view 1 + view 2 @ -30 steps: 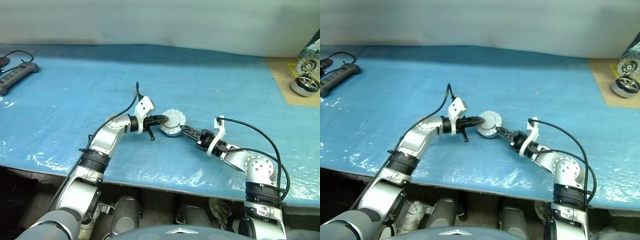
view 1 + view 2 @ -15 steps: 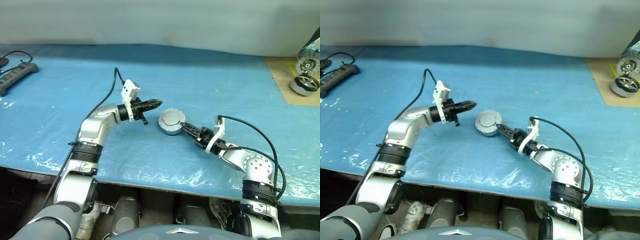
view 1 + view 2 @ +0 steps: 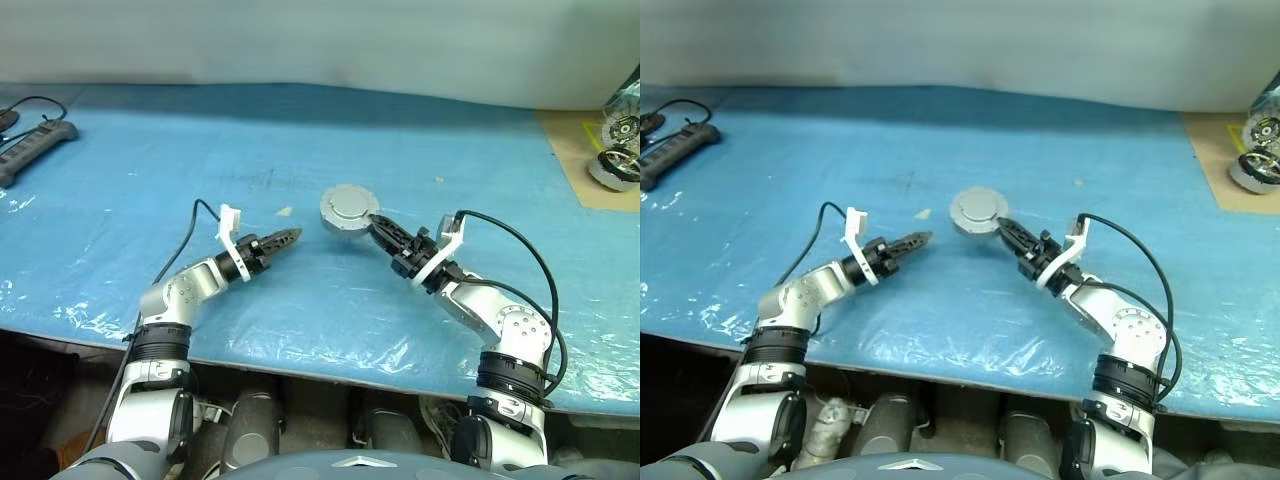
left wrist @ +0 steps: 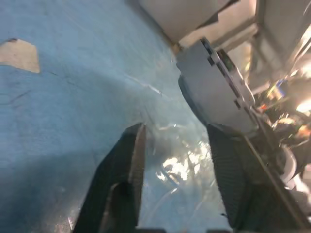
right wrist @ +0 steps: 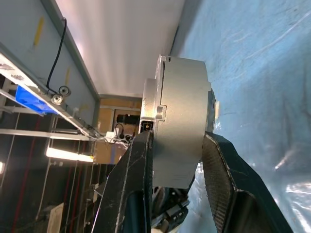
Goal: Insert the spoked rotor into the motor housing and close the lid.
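Head views: motor housing (image 3: 349, 209) with lid on, lifted off the blue table cover (image 3: 150, 160), clamped in right gripper (image 3: 385, 230); left gripper (image 3: 285, 238) well apart from the housing.
Left wrist view: jaws apart, empty.
Right wrist view: fingers (image 5: 129, 179) pinch the housing's flat faces.
Handling: judged rigid, heavy, smooth metal; grip across faces.

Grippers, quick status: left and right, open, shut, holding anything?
Left gripper: open, holding nothing, above the blue table cover.
Right gripper: shut on the motor housing with the lid on, lifted off the table.
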Controlling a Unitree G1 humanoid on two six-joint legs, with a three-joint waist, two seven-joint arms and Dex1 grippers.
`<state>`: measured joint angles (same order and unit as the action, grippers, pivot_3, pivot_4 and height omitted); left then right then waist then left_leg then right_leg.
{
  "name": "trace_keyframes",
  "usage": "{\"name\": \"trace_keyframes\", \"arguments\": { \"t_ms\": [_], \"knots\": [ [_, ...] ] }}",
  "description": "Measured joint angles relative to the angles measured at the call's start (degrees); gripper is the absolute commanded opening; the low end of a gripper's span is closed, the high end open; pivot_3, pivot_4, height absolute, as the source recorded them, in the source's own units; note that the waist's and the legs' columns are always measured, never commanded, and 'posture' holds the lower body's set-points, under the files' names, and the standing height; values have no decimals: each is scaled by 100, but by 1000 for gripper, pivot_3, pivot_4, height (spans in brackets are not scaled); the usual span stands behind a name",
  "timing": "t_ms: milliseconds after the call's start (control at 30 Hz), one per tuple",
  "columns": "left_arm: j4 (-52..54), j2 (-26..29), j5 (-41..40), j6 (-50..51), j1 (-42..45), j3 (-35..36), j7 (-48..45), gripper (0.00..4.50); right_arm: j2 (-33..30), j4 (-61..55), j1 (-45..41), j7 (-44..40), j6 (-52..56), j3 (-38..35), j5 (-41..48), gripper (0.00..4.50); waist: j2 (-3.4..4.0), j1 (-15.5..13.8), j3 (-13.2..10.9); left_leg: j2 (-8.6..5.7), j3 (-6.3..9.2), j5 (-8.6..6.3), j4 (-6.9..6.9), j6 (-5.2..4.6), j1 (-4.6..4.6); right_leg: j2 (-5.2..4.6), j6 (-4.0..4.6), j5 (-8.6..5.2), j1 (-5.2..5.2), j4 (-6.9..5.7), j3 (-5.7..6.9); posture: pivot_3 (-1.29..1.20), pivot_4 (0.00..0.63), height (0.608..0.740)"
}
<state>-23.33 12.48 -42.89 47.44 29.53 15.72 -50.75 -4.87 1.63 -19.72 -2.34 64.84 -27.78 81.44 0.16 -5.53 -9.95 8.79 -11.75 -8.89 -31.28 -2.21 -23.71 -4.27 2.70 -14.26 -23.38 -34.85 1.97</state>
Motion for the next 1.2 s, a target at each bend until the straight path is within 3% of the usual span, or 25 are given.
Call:
{"name": "trace_keyframes", "arguments": {
  "t_ms": [133, 167, 733, 1133, 1200],
  "knots": [
    [-306, 1, -234, 209, 143, 161, -101, 4410, -109, -30, 3, 30, -37, 174, 153, 1117, 0, -5, 0, 0, 1, 0, 3, 0, -1, 0, -2, 1, -1, 1, 1, 0, 150, 740],
    [-370, 2, -250, 247, 143, 177, -128, 4465, -163, -33, 7, 30, -41, 221, 213, 1117, 0, -6, 0, 0, 2, 0, 3, 0, -2, 0, -7, 4, -1, 1, 2, 0, 150, 740],
    [86, -603, -404, 447, 166, -204, -423, 4465, -547, -230, 142, 34, -103, 733, 539, 1117, -2, -14, -1, 1, 4, 0, -6, -3, -1, 0, -20, 12, 5, -3, 3, 0, 150, 740],
    [-241, -1619, -411, 311, 637, -22, 869, 4465, -669, -232, 177, 102, -317, 879, 599, 1117, -3, -9, -2, 2, 11, -2, -32, -15, -7, 0, -25, 15, 10, -7, 5, 0, 150, 740],
    [-355, -1641, -383, 233, 646, 18, 1033, 4108, -675, -232, 209, 128, -328, 897, 599, 1117, -3, -1, -2, 2, 13, -1, -32, -16, -7, 1, -29, 18, 10, -9, 6, 0, 150, 740]
  ]
}}
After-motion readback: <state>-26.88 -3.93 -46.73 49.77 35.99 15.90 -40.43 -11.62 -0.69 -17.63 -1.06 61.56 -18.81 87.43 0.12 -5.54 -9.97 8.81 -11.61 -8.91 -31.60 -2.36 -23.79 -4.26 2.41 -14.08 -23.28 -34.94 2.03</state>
